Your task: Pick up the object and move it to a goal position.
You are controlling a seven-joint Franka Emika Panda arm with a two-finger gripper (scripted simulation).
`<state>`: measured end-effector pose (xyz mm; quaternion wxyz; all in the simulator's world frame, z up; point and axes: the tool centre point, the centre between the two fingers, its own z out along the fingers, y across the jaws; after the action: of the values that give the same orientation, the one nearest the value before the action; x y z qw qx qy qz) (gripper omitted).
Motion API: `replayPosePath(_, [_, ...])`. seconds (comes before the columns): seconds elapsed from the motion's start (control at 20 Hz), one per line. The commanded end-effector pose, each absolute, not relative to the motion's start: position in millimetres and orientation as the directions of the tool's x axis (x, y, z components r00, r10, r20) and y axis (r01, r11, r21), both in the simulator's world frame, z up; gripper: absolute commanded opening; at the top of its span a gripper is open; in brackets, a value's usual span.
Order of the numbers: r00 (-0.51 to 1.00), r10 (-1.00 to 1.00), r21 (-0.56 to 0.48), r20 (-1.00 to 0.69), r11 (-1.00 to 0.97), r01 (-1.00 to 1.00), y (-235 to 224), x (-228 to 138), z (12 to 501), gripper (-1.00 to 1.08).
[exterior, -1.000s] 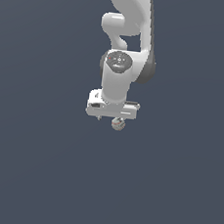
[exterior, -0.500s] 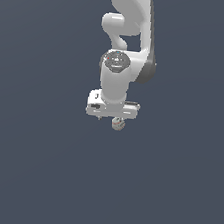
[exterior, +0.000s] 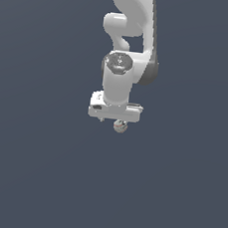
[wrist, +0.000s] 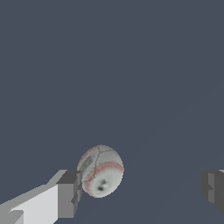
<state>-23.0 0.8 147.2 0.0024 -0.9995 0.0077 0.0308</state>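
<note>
The object (wrist: 100, 171) is a small white ball with red stitch lines. In the wrist view it sits right beside one grey fingertip (wrist: 68, 194), touching or nearly touching it. The other fingertip (wrist: 213, 189) stands far off, with a wide gap between it and the ball. My gripper (wrist: 141, 190) is open and not closed on the ball. In the exterior view the ball (exterior: 119, 126) shows just under the white hand, and the gripper (exterior: 115, 121) hangs straight down over it, its fingers mostly hidden by the hand.
A plain dark grey surface (exterior: 38, 177) fills both views. The white arm (exterior: 130, 27) rises above the hand to the exterior view's top edge. No other objects or edges show.
</note>
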Motion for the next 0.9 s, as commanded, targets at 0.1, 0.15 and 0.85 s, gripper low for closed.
replayPosePath(0.1, [0.996,-0.066,-0.002,-0.058,-0.998,-0.066,4,-26,144,1.0])
replayPosePath(0.15, [0.995,-0.08,-0.001,-0.057,-0.997,-0.081,5,-26,143,1.0])
replayPosePath(0.85, [0.923,-0.383,0.009,-0.035,-0.924,-0.383,21,-44,123,1.0])
